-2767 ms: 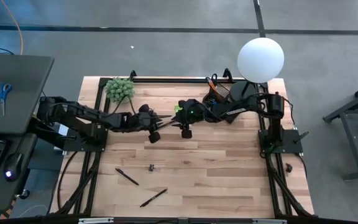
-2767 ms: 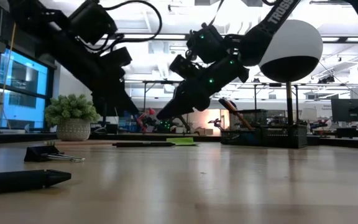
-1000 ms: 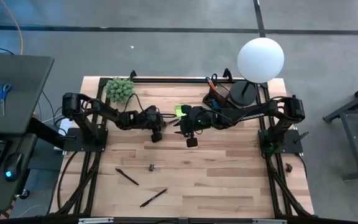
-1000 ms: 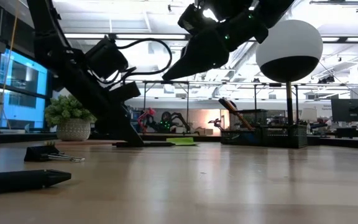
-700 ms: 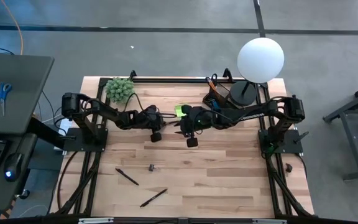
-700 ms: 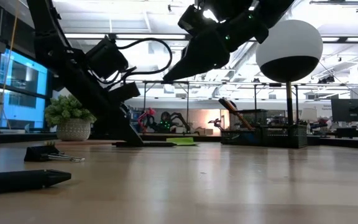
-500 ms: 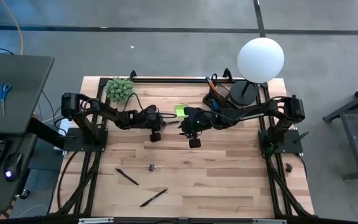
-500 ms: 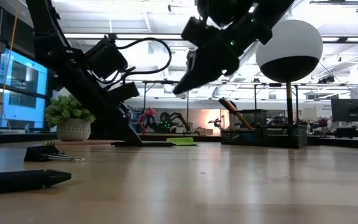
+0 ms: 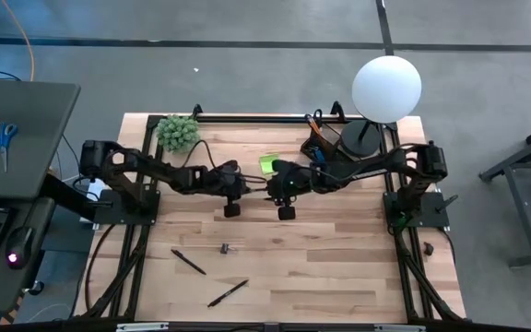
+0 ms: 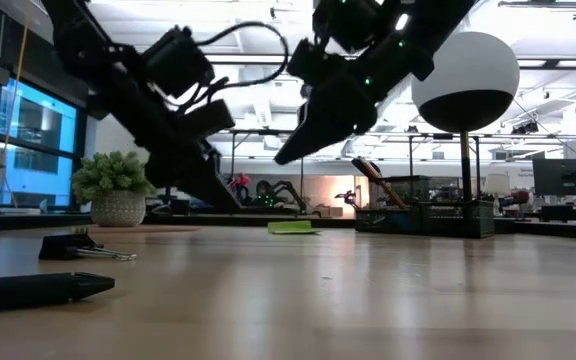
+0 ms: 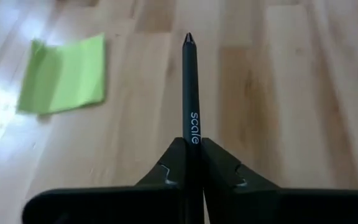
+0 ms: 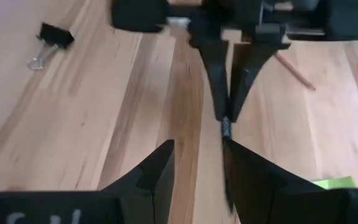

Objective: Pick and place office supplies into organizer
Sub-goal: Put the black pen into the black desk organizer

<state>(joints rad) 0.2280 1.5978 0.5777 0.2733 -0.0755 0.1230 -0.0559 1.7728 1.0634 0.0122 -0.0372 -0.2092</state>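
From above I see my left gripper point(image 9: 243, 183) and right gripper point(image 9: 267, 184) nearly meeting mid-tabletop point(image 9: 339, 258), the pen hidden between them. Left wrist view: left fingers point(image 11: 219, 168) clamped on a black pen point(image 11: 189, 87), near the sticky-note pad point(image 11: 63, 74). Right wrist view: right fingers point(image 12: 160, 168) parted (pen blurred); the organizer point(image 9: 322, 135) stands beside the lamp point(image 9: 385, 88).

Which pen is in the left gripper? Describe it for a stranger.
From the plant at the table's back left, follow the left arm toward the green pad. The pen is the black one shut in the left gripper, lifted; two other pens lie loose near the front edge.
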